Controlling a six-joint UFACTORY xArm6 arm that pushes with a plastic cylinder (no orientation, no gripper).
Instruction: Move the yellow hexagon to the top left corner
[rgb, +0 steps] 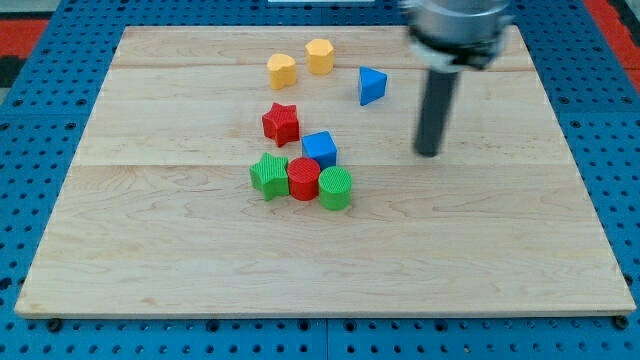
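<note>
The yellow hexagon (320, 55) sits near the top middle of the wooden board (150, 250). A second yellow block (283, 71), rounded like a heart, lies just to its lower left. My tip (428, 152) is moving just over the board well to the right and below the hexagon, apart from every block. The nearest block to it is the blue triangle (371, 85), up and to its left.
A red star (281, 123) lies below the yellow blocks. Below it is a cluster: a blue cube (320, 149), a green star (269, 175), a red cylinder (303, 178) and a green cylinder (335, 188). Blue pegboard (50, 120) surrounds the board.
</note>
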